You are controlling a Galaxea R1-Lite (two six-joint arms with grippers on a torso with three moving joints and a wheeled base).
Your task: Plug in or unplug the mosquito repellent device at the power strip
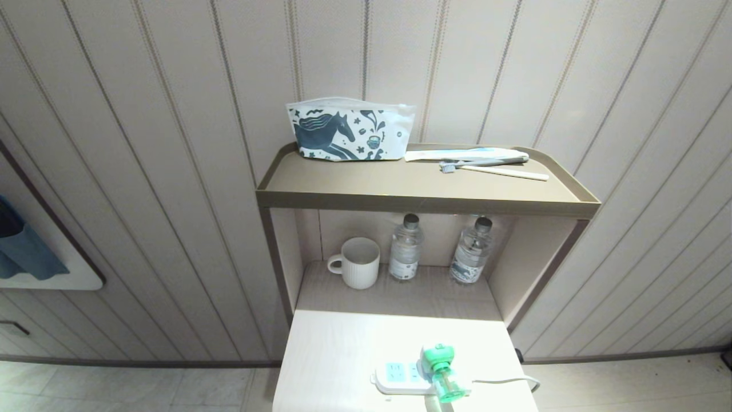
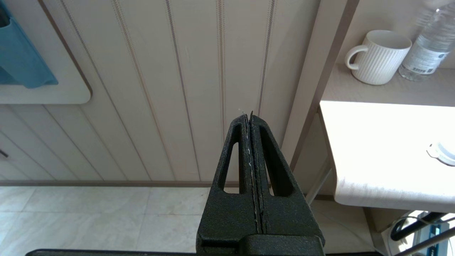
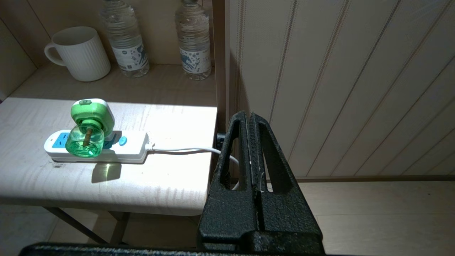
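On the near right part of the desk lies the power strip, its long axis running side to side, cord trailing off the right edge. The mosquito repellent device is seated in it, green bottle poking out toward the robot (so unplugging looks like the job). Both arms hang parked off the desk's edges, each pincer pressed together and empty: the left pincer past the left edge, the right pincer past the right edge. The device lies to the left of the right pincer and nearer it, so I'd judge the right arm better placed.
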